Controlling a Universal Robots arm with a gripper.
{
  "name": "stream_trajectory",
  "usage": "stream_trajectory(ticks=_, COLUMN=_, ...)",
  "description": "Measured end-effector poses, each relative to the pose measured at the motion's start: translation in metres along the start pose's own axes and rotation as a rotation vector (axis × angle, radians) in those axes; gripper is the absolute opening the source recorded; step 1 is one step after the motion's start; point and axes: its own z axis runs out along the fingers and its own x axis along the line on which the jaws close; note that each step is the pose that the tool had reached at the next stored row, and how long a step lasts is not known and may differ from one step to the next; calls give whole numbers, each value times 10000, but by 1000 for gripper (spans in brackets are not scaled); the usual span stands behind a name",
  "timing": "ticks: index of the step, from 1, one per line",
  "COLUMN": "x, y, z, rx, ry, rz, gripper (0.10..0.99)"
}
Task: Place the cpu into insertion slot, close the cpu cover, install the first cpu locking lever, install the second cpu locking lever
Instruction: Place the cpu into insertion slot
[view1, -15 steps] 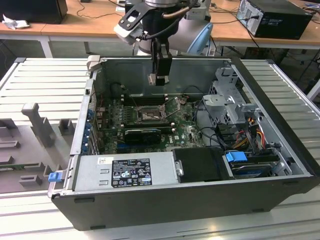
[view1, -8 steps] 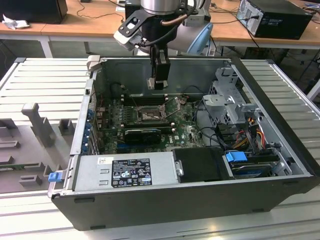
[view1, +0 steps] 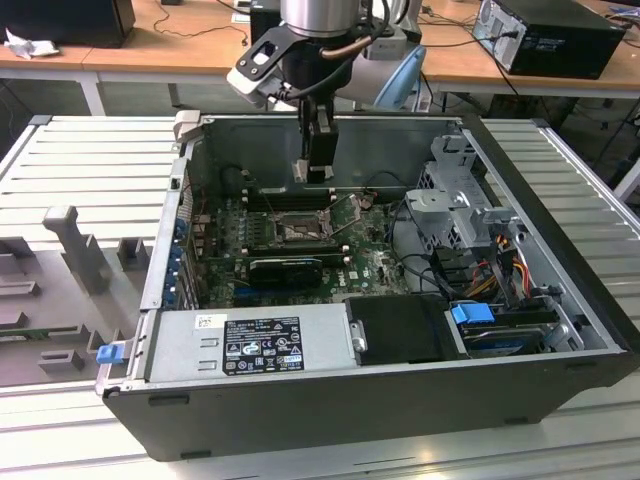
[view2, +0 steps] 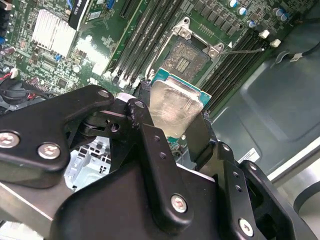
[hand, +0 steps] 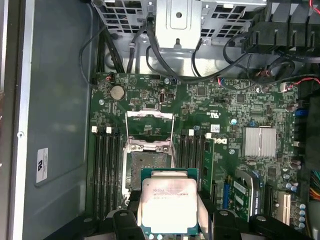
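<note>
Going from the exterior view's left, I see first the ribbed table (view1: 90, 170) with some grey holders (view1: 75, 250) on it. Next comes the open computer case (view1: 165, 290), with the green motherboard (view1: 370, 255) lying on its floor. Over the far middle part of the board hangs the gripper (view1: 318, 172). It is pinching the cpu (hand: 167, 205) by two opposite edges, with one black finger on each side, as both wrist views show. So the cpu is in the air above the board, close to the insertion slot (hand: 146, 167) but not yet laid in it. The slot is bare, and the cpu cover (hand: 149, 115) stands lifted open at the slot's right side. In the second wrist view one thin wire locking lever (view2: 247, 50) sticks out free beside the slot. By my judgement none of the four steps is finished: the placing is in hand, and the cover and both levers are left to do. The cpu itself is a small flat square. Its top is dull silver with a faint cloudy smear, and a narrow green rim shows around the metal. It sits level between the fingers. At the exterior view's right stands the metal drive cage (view1: 455, 195) with its cables.
</note>
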Motion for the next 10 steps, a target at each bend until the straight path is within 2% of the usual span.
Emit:
stream_trajectory(ticks=4, x=12, y=-4, z=102, rx=26, ry=-1, rz=9, gripper=525)
stream_trajectory(ticks=10, x=32, y=-6, z=193, rx=34, ry=-1, rz=10, gripper=525)
